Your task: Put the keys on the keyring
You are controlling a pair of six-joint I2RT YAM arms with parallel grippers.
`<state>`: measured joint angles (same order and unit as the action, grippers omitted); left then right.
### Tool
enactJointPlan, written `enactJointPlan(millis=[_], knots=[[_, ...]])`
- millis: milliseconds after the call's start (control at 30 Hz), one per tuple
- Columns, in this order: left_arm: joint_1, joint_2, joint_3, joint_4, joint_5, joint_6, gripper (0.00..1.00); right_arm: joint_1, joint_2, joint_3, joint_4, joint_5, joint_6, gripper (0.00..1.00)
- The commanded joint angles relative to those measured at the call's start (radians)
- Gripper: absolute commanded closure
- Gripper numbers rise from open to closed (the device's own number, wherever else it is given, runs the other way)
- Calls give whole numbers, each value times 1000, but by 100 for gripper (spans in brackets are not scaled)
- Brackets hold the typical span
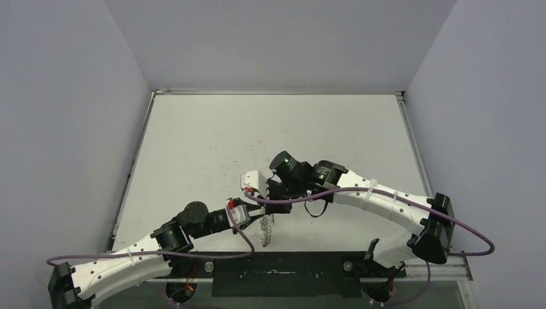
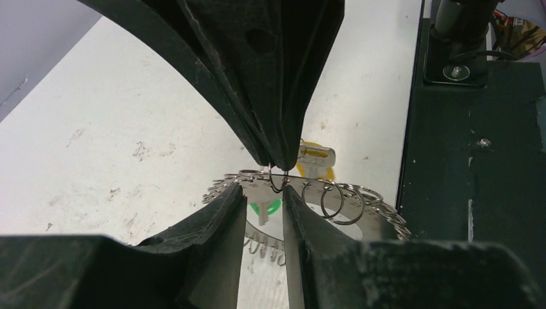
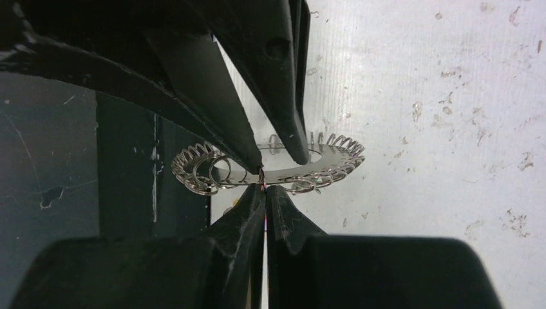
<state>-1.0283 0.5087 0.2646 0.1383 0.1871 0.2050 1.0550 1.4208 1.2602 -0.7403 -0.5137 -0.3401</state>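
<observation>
Over the near edge of the scuffed white surface (image 1: pixel 212 148), the right end effector (image 3: pixel 264 192) is pressed together, pinching a rim loop of the flat silver metal keyring (image 3: pixel 290 172), a holed disc fringed with wire loops. The left end effector (image 2: pixel 264 193) stands slightly spread astride the disc, apparently clamping nothing. The tiny green-headed silver key (image 2: pixel 266 207) shows at the disc and the yellow-headed silver key (image 2: pixel 315 156) just behind its rim; whether either is threaded cannot be told, so completion stays unconfirmed.

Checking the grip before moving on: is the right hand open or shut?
Shut. In its wrist view the right hand has fingertips meeting with no gap, pinching the keyring by a rim loop.
</observation>
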Motion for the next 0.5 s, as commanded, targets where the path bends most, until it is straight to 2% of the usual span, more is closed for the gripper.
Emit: enactJointPlan(millis=[0,233,467], knots=[[-7,23,42,45,12,16,75,25,-1,70,-13,48,37,100],[-10,73,28,135,67,5,80,45,17,81,1,54,45,100],[-15,63,26,144,83,-2,75,47,29,81,-1,83,49,100]])
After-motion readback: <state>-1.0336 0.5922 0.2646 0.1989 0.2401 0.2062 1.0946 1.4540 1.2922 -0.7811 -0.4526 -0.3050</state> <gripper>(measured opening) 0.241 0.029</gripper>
